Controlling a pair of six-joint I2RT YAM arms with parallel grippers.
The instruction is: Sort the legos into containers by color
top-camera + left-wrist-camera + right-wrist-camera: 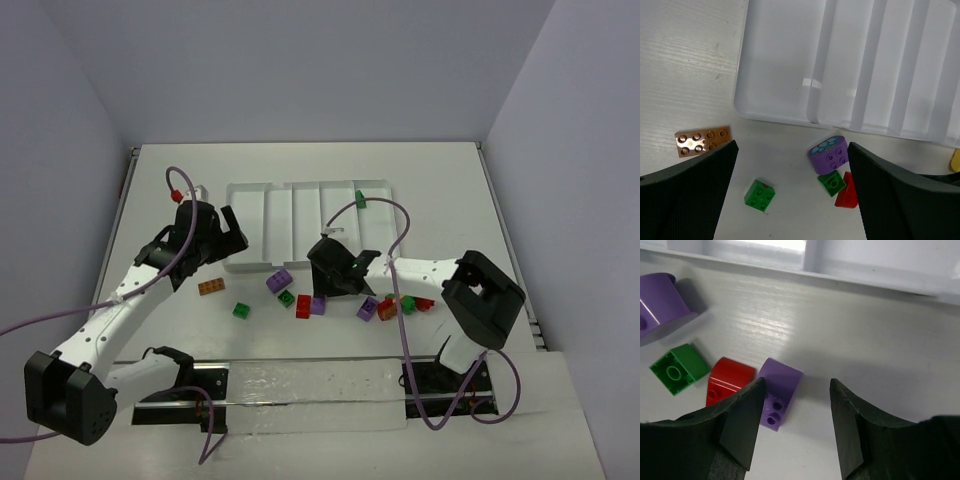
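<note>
Right wrist, right claw [796,386] half-open, empty, beside purple brick [779,390], left claw [792,147] wide

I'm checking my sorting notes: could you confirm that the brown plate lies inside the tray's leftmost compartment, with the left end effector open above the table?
Not quite. The brown plate lies on the table, outside the tray and near its corner, as the left wrist view shows. The left end effector is indeed open above the table.

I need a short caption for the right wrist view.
Open jaws beside a purple brick, a red brick and a green brick.
</note>
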